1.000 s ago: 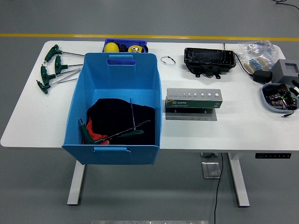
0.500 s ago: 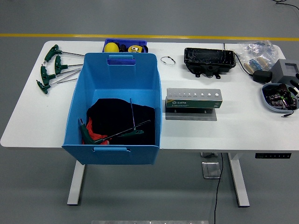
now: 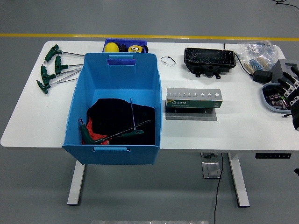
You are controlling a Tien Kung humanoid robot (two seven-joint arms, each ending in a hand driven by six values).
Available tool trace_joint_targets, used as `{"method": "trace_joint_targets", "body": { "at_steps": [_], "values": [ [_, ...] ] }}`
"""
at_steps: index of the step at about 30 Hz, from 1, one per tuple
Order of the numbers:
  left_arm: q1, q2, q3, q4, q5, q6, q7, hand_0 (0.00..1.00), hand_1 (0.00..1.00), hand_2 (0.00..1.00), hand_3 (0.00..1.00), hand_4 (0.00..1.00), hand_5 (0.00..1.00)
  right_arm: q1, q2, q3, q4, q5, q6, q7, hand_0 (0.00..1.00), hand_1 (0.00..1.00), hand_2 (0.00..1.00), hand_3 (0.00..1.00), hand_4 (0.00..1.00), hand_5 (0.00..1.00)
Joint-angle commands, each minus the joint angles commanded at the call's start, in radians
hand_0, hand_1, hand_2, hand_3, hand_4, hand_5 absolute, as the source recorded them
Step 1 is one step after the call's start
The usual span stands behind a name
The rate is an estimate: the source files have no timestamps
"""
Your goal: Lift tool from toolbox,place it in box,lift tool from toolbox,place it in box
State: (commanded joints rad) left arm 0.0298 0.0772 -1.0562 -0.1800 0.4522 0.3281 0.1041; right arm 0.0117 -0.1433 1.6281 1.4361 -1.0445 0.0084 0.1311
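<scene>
Four green-handled tools (image 3: 52,68) lie far left, well apart from the right hand (image 3: 290,88), fingers spread, holding nothing.

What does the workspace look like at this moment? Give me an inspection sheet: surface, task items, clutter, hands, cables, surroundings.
Surface: white table, standing on a grey floor.
Job's things: large blue bin at the near edge holds green-handled T-wrenches on dark cloth; more T-handle wrenches lie far left; grey tool stand sits centre, its holes looking empty.
Clutter: small blue tray with yellow items, wire loop, black case, plastic bag, grey dish of parts.
Hands: right hand at the right edge, fingers spread, holding nothing; left not in view.
Cables: black cable hangs under the table.
Surroundings: yellow floor line.
</scene>
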Motion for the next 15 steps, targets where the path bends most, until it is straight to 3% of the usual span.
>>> {"method": "trace_joint_targets", "body": {
  "at_steps": [15],
  "values": [
    [-0.002, -0.003, 0.003, 0.0, 0.002, 0.002, 0.01, 0.627, 0.623, 0.699, 0.794, 0.86, 0.79, 0.009, -0.002, -0.006, -0.003, 0.0, 0.01, -0.01, 0.813, 0.786, 0.849, 0.904, 0.998, 0.932]
  ]
}}
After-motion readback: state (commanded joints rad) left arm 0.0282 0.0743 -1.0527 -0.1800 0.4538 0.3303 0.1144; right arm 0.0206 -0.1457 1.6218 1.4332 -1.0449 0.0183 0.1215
